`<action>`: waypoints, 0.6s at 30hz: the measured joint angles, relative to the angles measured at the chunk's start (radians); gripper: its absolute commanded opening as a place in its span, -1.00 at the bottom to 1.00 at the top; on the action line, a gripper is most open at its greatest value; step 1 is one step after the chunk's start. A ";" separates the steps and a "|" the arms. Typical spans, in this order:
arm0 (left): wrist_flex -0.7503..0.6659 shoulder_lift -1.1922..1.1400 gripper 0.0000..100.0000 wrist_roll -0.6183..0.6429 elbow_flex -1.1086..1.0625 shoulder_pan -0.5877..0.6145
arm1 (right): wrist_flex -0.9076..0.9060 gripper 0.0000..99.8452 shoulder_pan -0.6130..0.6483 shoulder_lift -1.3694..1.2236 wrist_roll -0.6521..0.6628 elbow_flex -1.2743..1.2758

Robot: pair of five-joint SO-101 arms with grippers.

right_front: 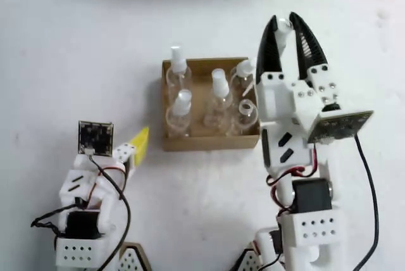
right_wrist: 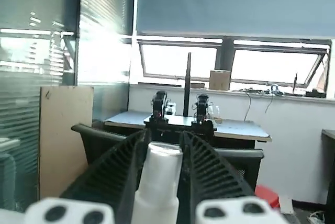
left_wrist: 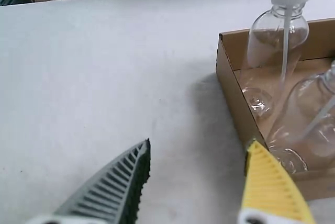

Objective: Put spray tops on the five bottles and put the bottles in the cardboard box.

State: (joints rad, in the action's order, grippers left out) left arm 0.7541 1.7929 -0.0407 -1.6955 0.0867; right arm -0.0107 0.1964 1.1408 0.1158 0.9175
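The cardboard box (right_front: 169, 139) stands mid-table and holds several clear bottles. Most carry white spray tops, such as the bottle (right_front: 179, 75) at the back left; the front right bottle (right_front: 247, 113) has an open mouth. My right gripper (right_front: 286, 21) is raised behind the box's right side, shut on a white spray top (right_wrist: 157, 179) between its black fingers. My left gripper (left_wrist: 199, 145) is open low over the table just left of the box (left_wrist: 230, 85), its yellow finger (left_wrist: 269, 182) near the box wall. Several capped bottles (left_wrist: 275, 41) show inside.
The white table (right_front: 76, 62) has free room left of and in front of the box. Both arm bases stand at the near edge. The right wrist view looks out at a room with desks, chairs and windows.
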 measured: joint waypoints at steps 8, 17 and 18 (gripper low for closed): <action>0.000 0.000 -0.47 0.000 0.000 0.000 | 0.006 -0.97 0.034 -0.023 0.120 0.068; 0.000 0.000 -0.47 0.000 0.000 0.000 | 0.009 -0.97 0.038 -0.023 0.120 0.081; 0.000 0.000 -0.47 0.000 0.000 0.000 | 0.009 -0.97 0.038 -0.025 0.120 0.081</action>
State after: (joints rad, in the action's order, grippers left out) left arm 0.7541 1.7929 -0.0407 -1.6955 0.0867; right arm -0.0015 0.2348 1.1162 0.2355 0.9989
